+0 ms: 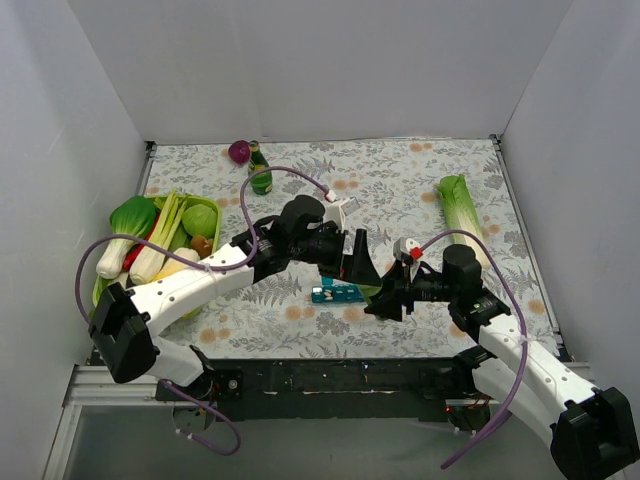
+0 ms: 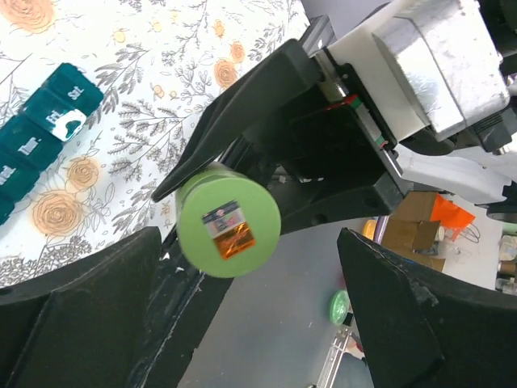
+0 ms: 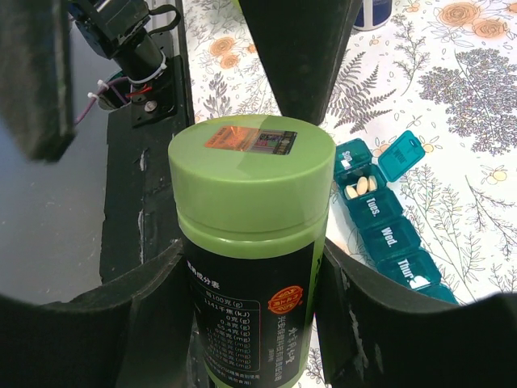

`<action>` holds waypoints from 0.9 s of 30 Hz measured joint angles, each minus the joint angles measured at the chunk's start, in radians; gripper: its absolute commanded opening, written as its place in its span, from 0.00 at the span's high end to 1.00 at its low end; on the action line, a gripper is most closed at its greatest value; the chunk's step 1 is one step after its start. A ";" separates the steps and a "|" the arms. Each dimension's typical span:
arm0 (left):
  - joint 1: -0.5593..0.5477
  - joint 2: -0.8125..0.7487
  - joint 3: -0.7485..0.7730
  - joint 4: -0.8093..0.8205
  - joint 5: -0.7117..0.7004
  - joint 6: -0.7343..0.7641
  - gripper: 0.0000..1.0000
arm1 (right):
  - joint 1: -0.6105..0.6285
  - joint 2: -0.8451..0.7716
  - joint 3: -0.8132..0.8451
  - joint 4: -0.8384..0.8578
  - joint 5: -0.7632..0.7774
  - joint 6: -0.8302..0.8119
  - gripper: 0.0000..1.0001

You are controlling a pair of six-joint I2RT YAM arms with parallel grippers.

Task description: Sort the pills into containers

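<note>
Two fingers of the right gripper (image 3: 250,311) clamp the dark bottle (image 3: 242,339), its green cap (image 3: 250,174) turned toward the other arm, likely braced for uncapping. Just past the cap, the left gripper (image 2: 250,319) stands wide apart, touching nothing. Beyond lies the teal pill organiser (image 3: 386,234) on the table (image 3: 452,97), one compartment open with pills (image 3: 356,187) inside.

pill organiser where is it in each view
top external: teal pill organiser lies near the middle of the picture, slightly low.
left wrist: pill organiser runs along the left edge, upper half.
right wrist: pill organiser is right of the green-lidded bottle, one lid open on pills.
shared landmark: the floral tablecloth under it.
</note>
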 measured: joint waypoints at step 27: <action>-0.074 0.109 0.091 -0.114 -0.103 0.041 1.00 | 0.001 0.000 0.000 -0.015 0.019 -0.017 0.33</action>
